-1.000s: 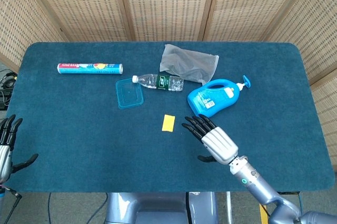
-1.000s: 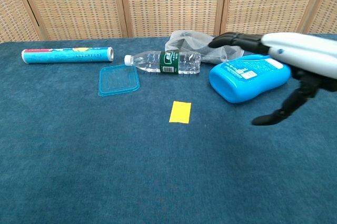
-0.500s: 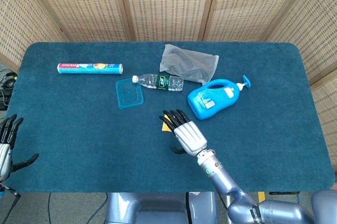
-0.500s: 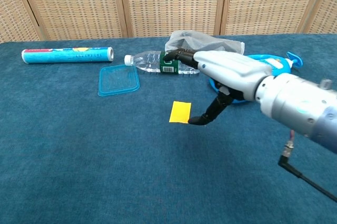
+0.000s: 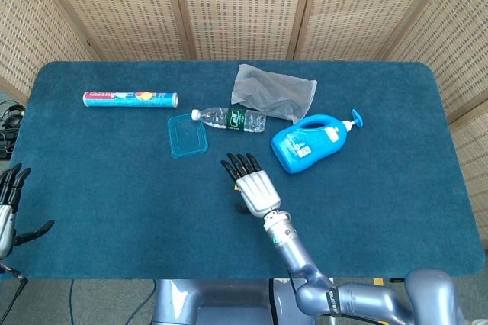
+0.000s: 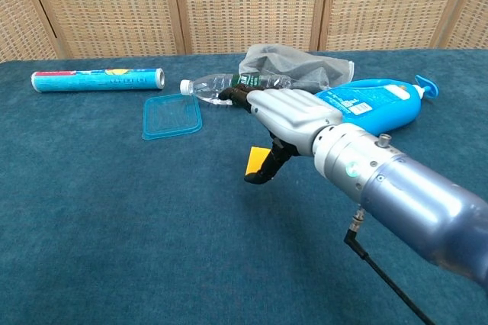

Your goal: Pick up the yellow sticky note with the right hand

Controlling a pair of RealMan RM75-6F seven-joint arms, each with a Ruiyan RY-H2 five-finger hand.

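Note:
In the chest view, the yellow sticky note lies flat on the blue table cloth, partly covered by my right thumb. That hand hovers over it with fingers stretched out flat and the thumb pointing down beside the note's near edge. Nothing is held in it. From the head view the right hand hides the note almost entirely. My left hand hangs at the table's near left corner, fingers spread and empty.
Behind the right hand lie a clear water bottle, a blue square lid, a blue pump bottle and a grey plastic bag. A printed roll rests far left.
My right hand has swept left across the table from beside the pump bottle to directly over the sticky note. The left hand has hardly moved.

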